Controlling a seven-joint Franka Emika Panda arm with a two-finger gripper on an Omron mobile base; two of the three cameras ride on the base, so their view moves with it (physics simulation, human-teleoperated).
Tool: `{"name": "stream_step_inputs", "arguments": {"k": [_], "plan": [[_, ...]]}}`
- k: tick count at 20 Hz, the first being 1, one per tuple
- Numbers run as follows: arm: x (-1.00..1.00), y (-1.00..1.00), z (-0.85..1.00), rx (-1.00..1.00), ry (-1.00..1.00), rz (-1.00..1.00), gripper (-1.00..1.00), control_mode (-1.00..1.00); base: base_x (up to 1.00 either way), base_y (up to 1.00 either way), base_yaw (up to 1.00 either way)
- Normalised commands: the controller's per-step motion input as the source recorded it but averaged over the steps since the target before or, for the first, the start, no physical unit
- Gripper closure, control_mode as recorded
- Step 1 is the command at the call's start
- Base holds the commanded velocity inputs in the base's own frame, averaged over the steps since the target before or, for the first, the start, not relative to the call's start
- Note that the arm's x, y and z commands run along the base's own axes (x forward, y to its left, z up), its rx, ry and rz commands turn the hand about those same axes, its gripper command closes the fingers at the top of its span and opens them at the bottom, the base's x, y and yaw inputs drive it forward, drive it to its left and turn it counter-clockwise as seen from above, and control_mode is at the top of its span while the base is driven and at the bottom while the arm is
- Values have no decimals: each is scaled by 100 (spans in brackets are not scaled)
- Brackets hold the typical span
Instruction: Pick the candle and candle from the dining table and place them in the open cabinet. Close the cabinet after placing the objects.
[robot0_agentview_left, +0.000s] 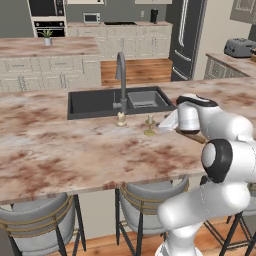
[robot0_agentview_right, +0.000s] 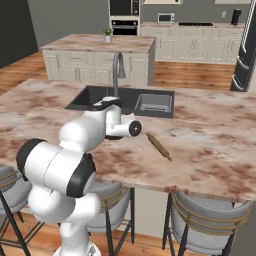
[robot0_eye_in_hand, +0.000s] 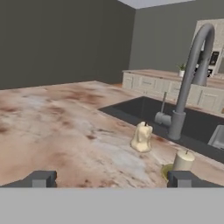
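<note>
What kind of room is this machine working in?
It looks like a home kitchen, computer-rendered. A dark sink with a curved grey tap sits in a marbled stone counter, bar stools tuck underneath, and a wall oven stands behind.

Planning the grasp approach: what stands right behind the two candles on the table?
The curved grey tap and dark sink stand behind the stubby candle and candlestick candle.
</note>
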Motion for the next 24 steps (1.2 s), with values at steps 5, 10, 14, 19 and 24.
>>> {"name": "stream_step_inputs", "arguments": {"k": [5,10,14,19,24], "plan": [[21,0,-13,0,0,-2,-100,-100,0,0,0],[29,0,-7,1,0,-1,-100,-100,0,0,0],[32,0,0,4,0,0,-100,-100,0,0,0],[23,-7,-7,4,0,0,-100,-100,0,0,0],[10,-11,-25,1,3,0,-100,-100,0,0,0]]}}
